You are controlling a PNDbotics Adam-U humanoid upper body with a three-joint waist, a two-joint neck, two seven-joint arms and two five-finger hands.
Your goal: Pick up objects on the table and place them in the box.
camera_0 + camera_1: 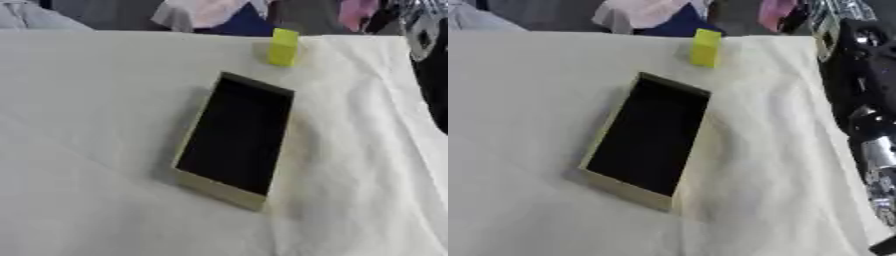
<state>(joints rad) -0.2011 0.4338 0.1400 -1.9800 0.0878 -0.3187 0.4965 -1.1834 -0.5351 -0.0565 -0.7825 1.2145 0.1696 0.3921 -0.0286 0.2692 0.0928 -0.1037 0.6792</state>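
Progress: nothing is seen inside the box; the block is judged still to be picked up and placed, so the task looks to be at its start.
Box [229, 145]: set open near the middle of the table, long and shallow, rectangular, turned askew; a dark, matt interior is shown, with pale tan walls that look like card or thin wood.
Table [79, 125]: covered by a pale cream cloth, soft and creased, with folds gathered along the right side.
Block [283, 47]: a small yellow-green upright oblong, smooth-faced with squared edges, stood at the far edge of the table, apart from the box and beyond its far end.
Right arm [868, 100]: black casing with a silver joint is seen along the right edge of the right eye view, off the table's side; no hand can be made out there, so its state cannot be told.
Left hand: shown in neither view.
Remaining: the block is to be grasped, carried nearer, and set into the box.
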